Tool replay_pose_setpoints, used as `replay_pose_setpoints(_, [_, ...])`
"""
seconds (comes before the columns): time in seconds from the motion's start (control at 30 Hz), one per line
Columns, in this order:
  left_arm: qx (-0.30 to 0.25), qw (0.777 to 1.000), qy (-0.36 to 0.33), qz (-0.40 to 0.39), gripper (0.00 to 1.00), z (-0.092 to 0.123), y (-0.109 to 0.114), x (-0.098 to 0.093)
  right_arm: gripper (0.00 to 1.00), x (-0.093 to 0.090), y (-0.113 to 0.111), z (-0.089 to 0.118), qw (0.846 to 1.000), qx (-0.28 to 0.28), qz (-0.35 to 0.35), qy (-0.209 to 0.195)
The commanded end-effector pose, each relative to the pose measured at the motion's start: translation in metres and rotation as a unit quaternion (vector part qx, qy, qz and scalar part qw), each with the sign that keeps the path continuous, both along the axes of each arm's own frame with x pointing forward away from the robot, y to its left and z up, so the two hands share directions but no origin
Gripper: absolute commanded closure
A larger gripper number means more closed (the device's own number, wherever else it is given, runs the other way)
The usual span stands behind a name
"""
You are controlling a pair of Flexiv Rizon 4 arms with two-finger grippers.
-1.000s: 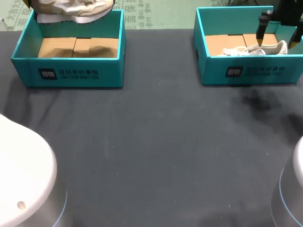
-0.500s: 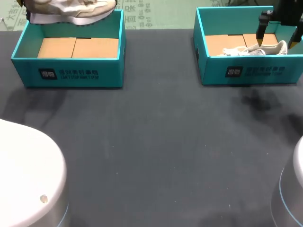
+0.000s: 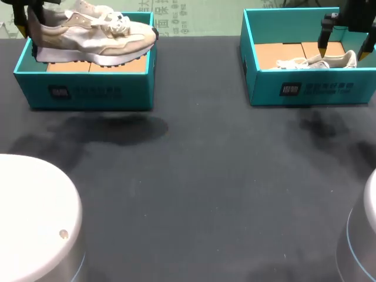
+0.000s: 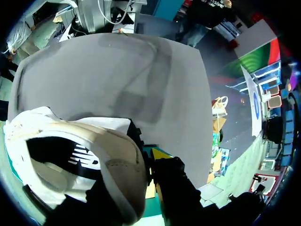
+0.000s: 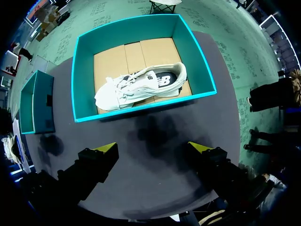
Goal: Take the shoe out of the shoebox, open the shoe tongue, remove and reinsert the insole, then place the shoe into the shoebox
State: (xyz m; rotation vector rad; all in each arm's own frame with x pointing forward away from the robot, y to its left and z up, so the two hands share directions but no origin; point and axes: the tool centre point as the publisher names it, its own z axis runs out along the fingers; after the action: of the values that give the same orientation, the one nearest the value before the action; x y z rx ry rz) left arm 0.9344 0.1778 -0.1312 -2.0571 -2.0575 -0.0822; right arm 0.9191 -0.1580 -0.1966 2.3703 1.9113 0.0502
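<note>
A beige-and-white shoe [image 3: 94,40] hangs in the air over the left teal shoebox [image 3: 88,94], its toe pointing right. My left gripper [image 3: 26,26] is shut on its heel. In the left wrist view the heel collar of the shoe [image 4: 70,155] fills the space beside one yellow fingertip [image 4: 160,153]; the other finger is hidden behind the shoe. A second white shoe [image 3: 317,61] stands upright in the right shoebox [image 3: 311,88]. My right gripper [image 3: 343,50] hovers open above that box, seen also as the gripper [image 5: 154,148] nearer than the shoe [image 5: 136,87].
Both teal boxes stand at the table's far edge, with cardboard inserts inside. The dark table [image 3: 194,176] stretches towards the near side. My arms' white bases [image 3: 35,223] sit at the near corners.
The left arm has brought the shoe from the far edge of the view towards the near side, over the left box. A shadow now falls in front of the box. The right arm has not moved.
</note>
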Motion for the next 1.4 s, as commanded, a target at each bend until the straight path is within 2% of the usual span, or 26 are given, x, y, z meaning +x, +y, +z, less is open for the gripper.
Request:
replay_pose_setpoints(0.03, [-0.002,0.981,-0.19,-0.038,1.0,0.002,-0.009,-0.065,0.0,0.0,0.0,0.0,1.0,0.0,0.0,0.0])
replay_pose_setpoints(0.4, [0.003,0.979,-0.198,-0.055,1.0,-0.013,-0.036,-0.12,0.0,0.0,0.0,0.0,1.0,0.0,0.0,0.0])
replay_pose_setpoints(0.7, [0.006,0.979,-0.189,-0.068,1.0,-0.03,-0.07,-0.144,0.0,0.0,0.0,0.0,1.0,0.0,0.0,0.0])
replay_pose_setpoints(1.0, [0.005,0.983,-0.163,-0.082,1.0,-0.05,-0.104,-0.16,0.0,0.0,0.0,0.0,1.0,0.0,0.0,0.0])
replay_pose_setpoints(1.4, [0.005,0.991,-0.107,-0.075,1.0,-0.076,-0.144,-0.162,0.0,0.0,0.0,0.0,1.0,0.0,0.0,0.0])
